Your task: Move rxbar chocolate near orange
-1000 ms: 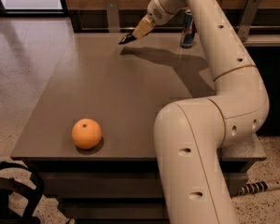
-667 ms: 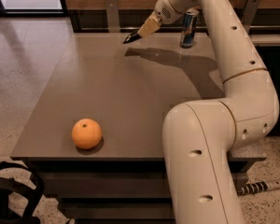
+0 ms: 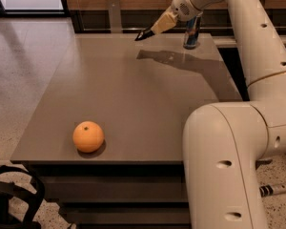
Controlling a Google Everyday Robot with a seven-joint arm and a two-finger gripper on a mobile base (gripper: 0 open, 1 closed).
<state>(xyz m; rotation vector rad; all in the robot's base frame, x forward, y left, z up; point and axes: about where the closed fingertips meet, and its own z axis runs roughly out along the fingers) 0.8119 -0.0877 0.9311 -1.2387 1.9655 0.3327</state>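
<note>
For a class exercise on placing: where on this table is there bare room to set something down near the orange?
Bare tabletop runs right of and behind the orange, across the whole middle. Tighter spots: the far right corner, where the can stands, and the far edge, where the gripper hangs.

matt table (image 3: pixel 109 104), gripper (image 3: pixel 142 35) above far edge — perhaps plastic

Pincer (image 3: pixel 144 34) abv far table (image 3: pixel 114 94) edge; can (image 3: pixel 191 36) partly hidden bhd arm (image 3: pixel 257 42).
</note>
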